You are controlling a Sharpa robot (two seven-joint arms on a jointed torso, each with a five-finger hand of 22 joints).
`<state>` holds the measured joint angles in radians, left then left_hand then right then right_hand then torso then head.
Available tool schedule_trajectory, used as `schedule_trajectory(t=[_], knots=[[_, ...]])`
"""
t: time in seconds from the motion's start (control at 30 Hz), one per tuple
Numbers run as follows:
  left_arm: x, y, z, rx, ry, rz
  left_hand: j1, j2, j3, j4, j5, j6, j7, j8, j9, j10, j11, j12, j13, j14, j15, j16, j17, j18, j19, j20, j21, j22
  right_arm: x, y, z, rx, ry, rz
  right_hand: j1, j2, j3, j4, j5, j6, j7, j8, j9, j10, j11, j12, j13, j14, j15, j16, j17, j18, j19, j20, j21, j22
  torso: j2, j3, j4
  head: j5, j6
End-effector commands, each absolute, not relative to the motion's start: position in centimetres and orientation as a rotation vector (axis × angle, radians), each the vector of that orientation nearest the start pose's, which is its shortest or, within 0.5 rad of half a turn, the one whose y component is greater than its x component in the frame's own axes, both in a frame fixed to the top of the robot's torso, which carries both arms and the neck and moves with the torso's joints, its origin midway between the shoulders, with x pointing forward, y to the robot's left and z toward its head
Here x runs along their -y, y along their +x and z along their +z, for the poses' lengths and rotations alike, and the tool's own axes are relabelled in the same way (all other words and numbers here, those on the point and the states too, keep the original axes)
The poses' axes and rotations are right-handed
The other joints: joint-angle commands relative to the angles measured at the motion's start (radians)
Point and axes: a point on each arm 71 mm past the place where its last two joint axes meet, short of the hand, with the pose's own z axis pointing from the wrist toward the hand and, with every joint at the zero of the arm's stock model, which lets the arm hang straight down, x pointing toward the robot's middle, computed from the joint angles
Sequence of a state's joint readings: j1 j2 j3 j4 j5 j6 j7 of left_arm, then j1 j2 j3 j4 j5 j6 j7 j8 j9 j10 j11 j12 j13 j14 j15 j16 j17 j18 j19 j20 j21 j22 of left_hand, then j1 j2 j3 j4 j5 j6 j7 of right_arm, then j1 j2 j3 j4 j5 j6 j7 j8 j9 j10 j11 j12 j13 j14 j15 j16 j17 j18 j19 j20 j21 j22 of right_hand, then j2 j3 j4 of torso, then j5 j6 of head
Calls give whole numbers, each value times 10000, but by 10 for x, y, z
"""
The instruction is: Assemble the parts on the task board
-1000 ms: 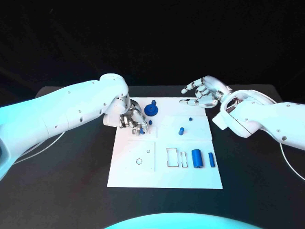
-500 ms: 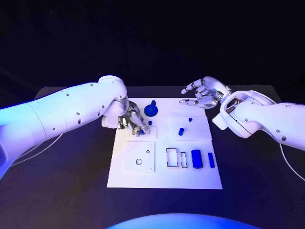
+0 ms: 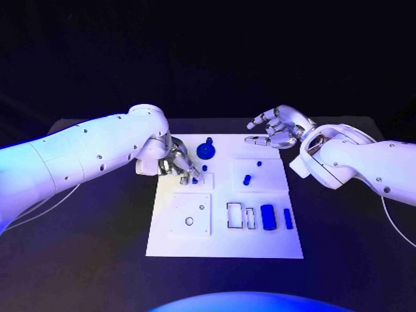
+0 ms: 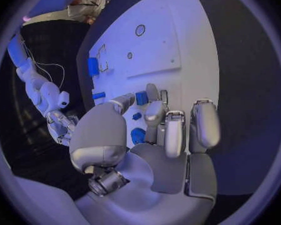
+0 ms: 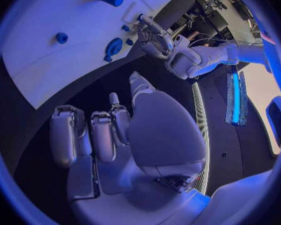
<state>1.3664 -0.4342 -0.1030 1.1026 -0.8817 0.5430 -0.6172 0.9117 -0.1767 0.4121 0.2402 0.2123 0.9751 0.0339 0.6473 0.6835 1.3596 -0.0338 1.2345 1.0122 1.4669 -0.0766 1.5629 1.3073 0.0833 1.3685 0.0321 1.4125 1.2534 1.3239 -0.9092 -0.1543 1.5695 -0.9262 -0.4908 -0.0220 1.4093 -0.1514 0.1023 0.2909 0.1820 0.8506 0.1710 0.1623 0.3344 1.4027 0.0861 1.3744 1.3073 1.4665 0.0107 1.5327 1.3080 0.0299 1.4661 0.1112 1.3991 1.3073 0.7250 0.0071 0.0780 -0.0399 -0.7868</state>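
Left robot hand [image 3: 177,164] has edged slightly toward the far-left corner of the task board [image 3: 264,244] over the last second, fingers curled down near a small blue part [image 3: 204,167]; whether it pinches anything, cannot tell. Right robot hand [image 3: 275,128] stays hovering past the board's far edge, fingers spread, empty. Other parts unmoved on the worktop [image 3: 95,260]; likely the left hand drawing back from the small blue part.

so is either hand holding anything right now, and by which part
The right hand holds nothing, fingers apart. The left hand is down among the small blue parts; whether it grips one cannot be told.
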Motion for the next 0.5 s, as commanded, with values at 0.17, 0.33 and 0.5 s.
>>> schedule_trajectory(t=[0.17, 0.33, 0.5], knots=[[-129, 538, -191, -25930, -383, -3570, 305, -4, -202, 286, -263, -94, 23, 56, 21, -143, 18, -103, -124, 938, -73, -83, 2273, -70, -126, -26, -118, -93, 231, 487, -160, -16106, 3198, 8460, -16, -72, -63, -3, -7, -23, -11, 67, -14, -19, -19, -12, 544, 781, -20, -43, 1536, 118, 212, 9, -35, 1618, -6, -4, 1, -9, 59], [-134, 535, -175, -25767, -1602, -4975, 1184, 96, -410, 461, -116, -721, 301, -209, -77, -1021, 264, -880, -1179, 641, 114, -517, 1397, 132, -822, 115, -711, -1045, 234, 487, -161, -16099, 3244, 8382, -16, -72, -63, -3, -7, -23, -11, 67, -14, -19, -19, -12, 544, 781, -20, -43, 1536, 118, 212, 9, -35, 1618, -26, 6, 20, -28, 116], [-145, 536, -157, -25451, -2252, -5610, 1946, 324, -350, 448, -47, -1360, 694, -840, -480, -1870, 611, -1444, -1989, 345, 420, -858, 765, 336, -1495, 377, -1347, -1977, 237, 488, -161, -16082, 3289, 8316, -16, -72, -63, -3, -7, -23, -11, 67, -14, -19, -19, -12, 544, 781, -20, -43, 1536, 118, 212, 9, -35, 1618, -28, 16, 42, -38, 175]])
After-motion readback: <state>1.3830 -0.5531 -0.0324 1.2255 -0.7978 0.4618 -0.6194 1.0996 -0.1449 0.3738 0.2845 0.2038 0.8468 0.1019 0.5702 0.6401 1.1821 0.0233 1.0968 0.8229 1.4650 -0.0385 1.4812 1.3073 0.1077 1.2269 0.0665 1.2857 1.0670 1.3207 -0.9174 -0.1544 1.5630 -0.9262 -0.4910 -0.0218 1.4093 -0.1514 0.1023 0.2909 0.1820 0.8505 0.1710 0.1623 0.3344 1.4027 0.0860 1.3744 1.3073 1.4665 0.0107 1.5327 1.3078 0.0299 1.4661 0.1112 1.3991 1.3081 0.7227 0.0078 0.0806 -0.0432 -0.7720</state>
